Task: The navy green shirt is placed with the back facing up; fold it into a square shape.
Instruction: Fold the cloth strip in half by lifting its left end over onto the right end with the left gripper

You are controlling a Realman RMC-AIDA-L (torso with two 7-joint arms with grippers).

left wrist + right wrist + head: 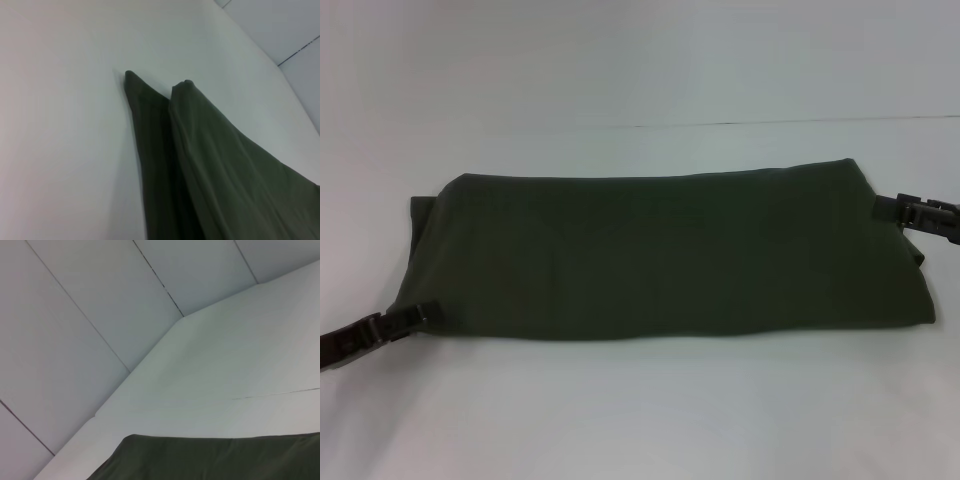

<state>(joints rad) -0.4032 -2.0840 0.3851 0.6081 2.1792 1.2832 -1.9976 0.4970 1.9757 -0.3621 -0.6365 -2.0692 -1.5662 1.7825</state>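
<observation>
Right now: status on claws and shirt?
Left claw at the shirt's near-left corner, right claw at its far-right edge. Shirt folded into long band, not square. Nothing in the way.

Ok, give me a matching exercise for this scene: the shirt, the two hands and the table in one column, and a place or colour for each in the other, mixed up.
Column one:
1. shirt
2. left hand
3. right hand
4. table

Column two:
A. white surface under everything
B. at the shirt's near left corner
C. dark olive green, folded into a long band
D. at the shirt's far right corner

Pairs: 1-C, 2-B, 3-D, 4-A
</observation>
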